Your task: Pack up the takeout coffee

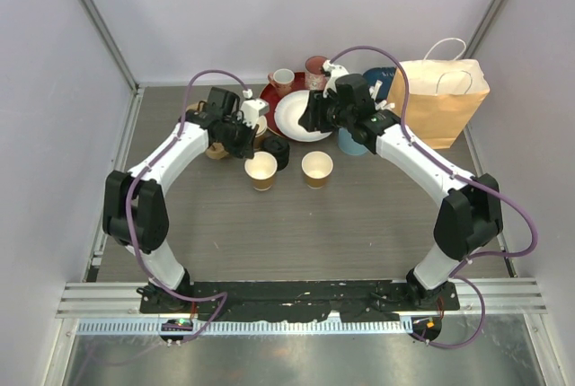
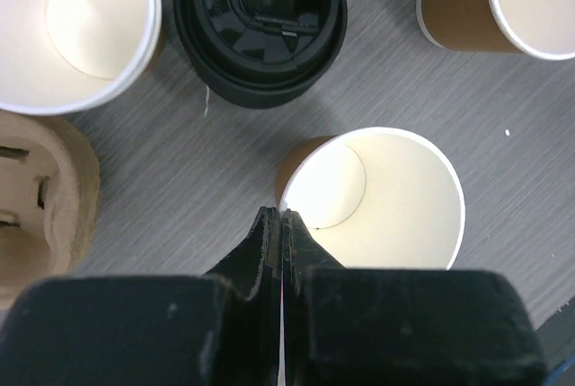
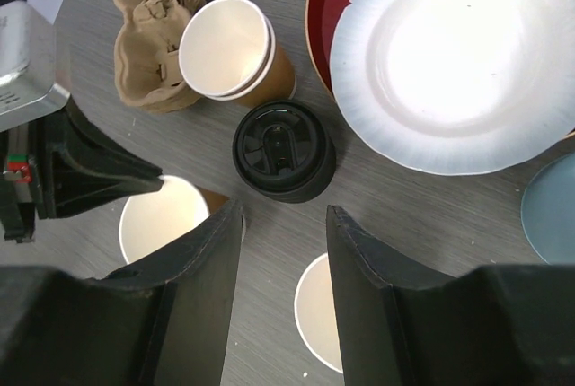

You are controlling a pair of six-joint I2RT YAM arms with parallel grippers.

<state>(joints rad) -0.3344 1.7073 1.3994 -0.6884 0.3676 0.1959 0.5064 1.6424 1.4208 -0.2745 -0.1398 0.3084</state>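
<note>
Lidless tan cup (image 2: 373,197) standing upright on the table, right at the tips of the left gripper (image 2: 280,217).

The left gripper is clenched tight, and its tips sit at the cup's rim; whether they touch it cannot be told. The black lids (image 3: 283,151) stand just beside this cup, directly ahead of the gap of the right gripper (image 3: 283,233), whose jaws are parted and hold nothing. A second tan cup (image 1: 316,169), also lidless, stands near the first, on the other side of the lids and below the right gripper's fingers. Nested cups (image 3: 234,49) stand beyond the lids, touching a pulp cup carrier (image 3: 157,27). Farther out lie a white plate (image 3: 458,63) on a red tray (image 3: 323,9), and a paper bag (image 1: 440,99) at the far right.
</note>
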